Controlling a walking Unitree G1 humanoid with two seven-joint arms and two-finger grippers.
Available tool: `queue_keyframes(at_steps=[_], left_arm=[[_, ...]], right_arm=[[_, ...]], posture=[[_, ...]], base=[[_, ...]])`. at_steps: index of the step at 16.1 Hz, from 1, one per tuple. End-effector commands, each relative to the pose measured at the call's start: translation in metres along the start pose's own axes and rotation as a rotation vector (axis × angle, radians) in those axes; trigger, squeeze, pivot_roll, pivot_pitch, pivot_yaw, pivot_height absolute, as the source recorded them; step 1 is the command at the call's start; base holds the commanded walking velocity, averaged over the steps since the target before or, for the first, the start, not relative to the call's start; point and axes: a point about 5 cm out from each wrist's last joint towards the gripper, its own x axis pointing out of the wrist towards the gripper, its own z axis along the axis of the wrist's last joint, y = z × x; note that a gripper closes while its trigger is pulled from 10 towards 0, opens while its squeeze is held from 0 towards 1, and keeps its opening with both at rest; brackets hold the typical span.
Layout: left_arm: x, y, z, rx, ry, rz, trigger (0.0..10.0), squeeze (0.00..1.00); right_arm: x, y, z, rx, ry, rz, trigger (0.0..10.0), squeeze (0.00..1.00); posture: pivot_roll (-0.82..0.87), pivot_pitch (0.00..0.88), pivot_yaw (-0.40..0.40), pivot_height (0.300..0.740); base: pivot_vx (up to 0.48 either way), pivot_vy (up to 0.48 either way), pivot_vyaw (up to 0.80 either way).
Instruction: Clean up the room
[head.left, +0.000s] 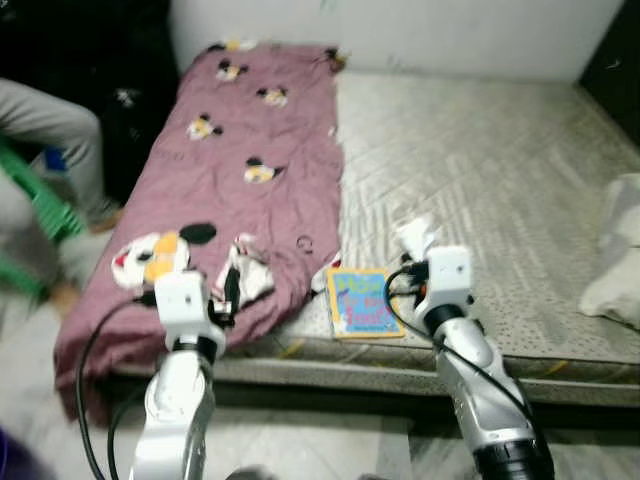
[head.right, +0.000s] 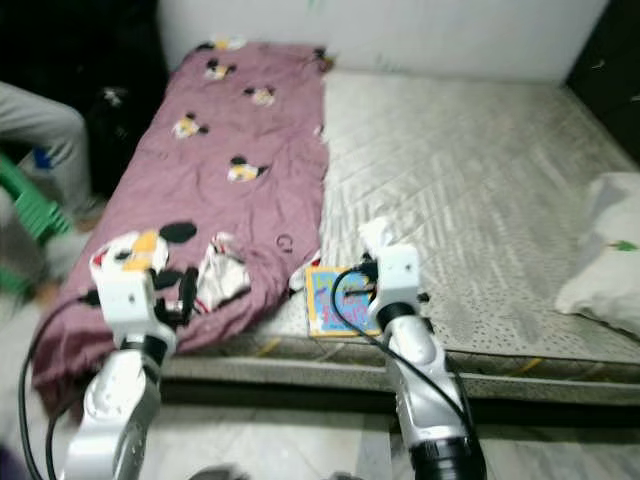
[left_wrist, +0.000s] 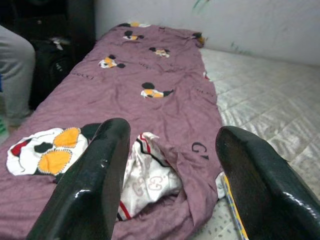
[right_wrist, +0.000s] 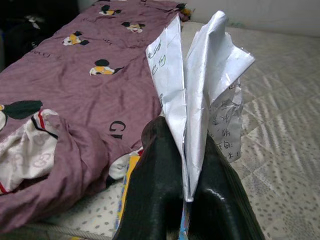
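Note:
My right gripper (right_wrist: 185, 165) is shut on a crumpled white paper (right_wrist: 202, 85) with handwriting; it hovers over the mattress front edge beside a colourful book (head.left: 362, 303). The paper (head.left: 415, 236) sticks up above the right wrist in the eye views. My left gripper (left_wrist: 170, 165) is open, held over the near end of the purple cartoon-mouse blanket (head.left: 235, 180), with nothing between its fingers (left_wrist: 95, 185). A white patterned cloth (left_wrist: 147, 177) lies bunched in the blanket folds just ahead of it.
The bare grey mattress (head.left: 480, 170) fills the right side, with a white pillow (head.left: 620, 260) at its right edge. A person's grey-trousered leg (head.left: 50, 130) and a green stool (head.left: 40, 205) are at the left. A white wall (head.left: 400, 30) backs the bed.

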Motion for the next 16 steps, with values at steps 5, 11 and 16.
queue_keyframes(at_steps=[5, 11, 16], left_arm=[[-0.001, -0.008, 0.009, -0.052, -0.056, -0.105, 10.0, 0.0], [-0.002, -0.009, 0.01, -0.053, -0.057, -0.129, 10.0, 0.0], [-0.003, -0.011, 0.008, -0.056, -0.048, -0.132, 10.0, 0.0]], right_arm=[[0.003, 0.0, 0.007, -0.008, -0.027, -0.002, 10.0, 0.0], [0.003, 0.0, 0.006, -0.009, -0.027, -0.001, 10.0, 0.0], [0.002, 0.0, 0.004, -0.01, -0.024, -0.003, 10.0, 0.0]], posture=[[0.01, 0.095, -0.054, 0.74], [0.01, 0.097, -0.053, 0.74], [0.01, 0.099, -0.054, 0.74]], base=[[0.059, 0.0, 0.0], [0.392, 0.0, 0.0], [0.443, 0.0, 0.0]])
